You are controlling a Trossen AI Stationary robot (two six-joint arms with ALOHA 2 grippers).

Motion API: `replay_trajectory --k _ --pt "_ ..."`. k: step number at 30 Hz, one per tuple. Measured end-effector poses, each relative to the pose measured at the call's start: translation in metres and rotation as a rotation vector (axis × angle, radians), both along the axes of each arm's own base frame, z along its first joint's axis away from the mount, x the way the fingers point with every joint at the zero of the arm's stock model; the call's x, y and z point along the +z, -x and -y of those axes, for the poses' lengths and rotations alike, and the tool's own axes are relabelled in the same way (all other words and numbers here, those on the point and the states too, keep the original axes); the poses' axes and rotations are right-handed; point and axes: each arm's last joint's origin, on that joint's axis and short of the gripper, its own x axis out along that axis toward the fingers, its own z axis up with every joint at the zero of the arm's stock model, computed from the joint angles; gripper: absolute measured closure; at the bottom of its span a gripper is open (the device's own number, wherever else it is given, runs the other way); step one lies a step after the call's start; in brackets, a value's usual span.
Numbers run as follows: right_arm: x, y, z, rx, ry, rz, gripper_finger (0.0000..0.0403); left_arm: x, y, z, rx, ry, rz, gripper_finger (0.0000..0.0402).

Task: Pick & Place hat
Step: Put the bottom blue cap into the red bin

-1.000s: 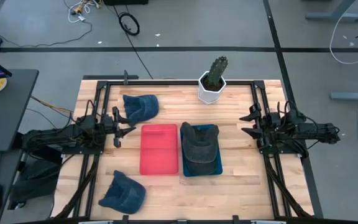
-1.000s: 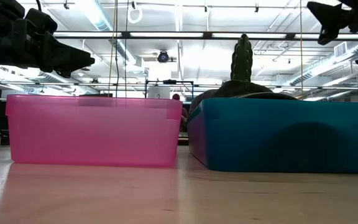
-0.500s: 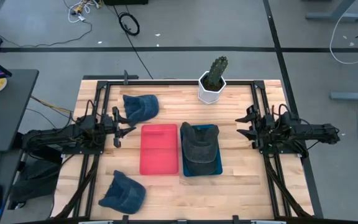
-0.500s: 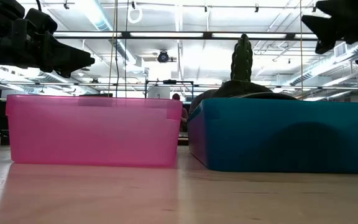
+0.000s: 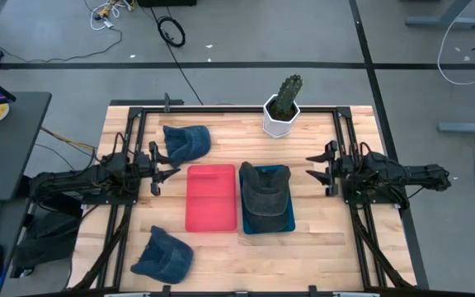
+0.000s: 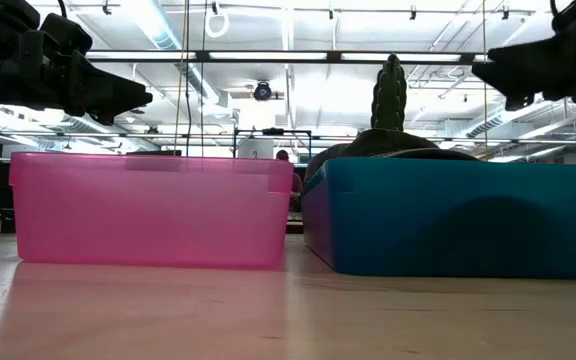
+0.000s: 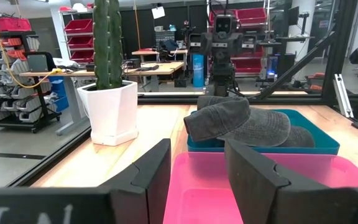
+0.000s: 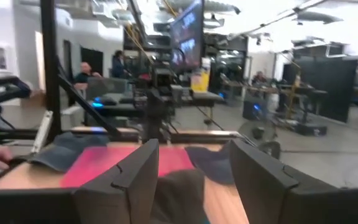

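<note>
Right gripper [image 5: 318, 168] hovers with fingers spread, empty, just beside the teal bin [image 5: 286, 221] holding a grey hat [image 5: 264, 194] | left gripper [image 5: 158, 170] waits parted by the pink bin [image 5: 211, 200] | risk: a low approach could clip the bin wall or pinch only the brim.

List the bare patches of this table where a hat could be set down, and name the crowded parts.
Free wood: between the blue bin and the right gripper; along the front edge right of the front-left hat; between the back-left hat and the cactus pot. Crowded: the centre, where the pink bin meets the blue bin, and by the left gripper.
</note>
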Motion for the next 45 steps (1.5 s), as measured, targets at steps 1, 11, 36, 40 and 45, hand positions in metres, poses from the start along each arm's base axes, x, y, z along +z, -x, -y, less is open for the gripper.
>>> replay_trajectory --k 1,11,36,40,45 --pt "-0.001 0.0 0.0 -0.011 -0.001 -0.008 0.0202 0.0 0.0 0.0 0.0 0.0 0.0 0.0246" --pt "-0.012 -0.001 0.001 -0.022 0.044 -0.124 0.0202 0.0 0.0 0.0 0.0 0.0 0.0 0.0246" --pt "-0.013 -0.002 0.0 -0.033 0.161 -0.147 0.0202 0.002 0.0 0.0 -0.009 0.211 0.054 0.0246" --pt "-0.013 -0.002 0.0 -0.033 0.161 -0.147 0.0202 0.002 0.0 0.0 -0.01 0.229 0.061 0.0246" --pt "-0.013 -0.002 0.0 -0.033 0.161 -0.148 0.0202 0.002 0.0 0.0 -0.01 0.234 0.062 0.0246"
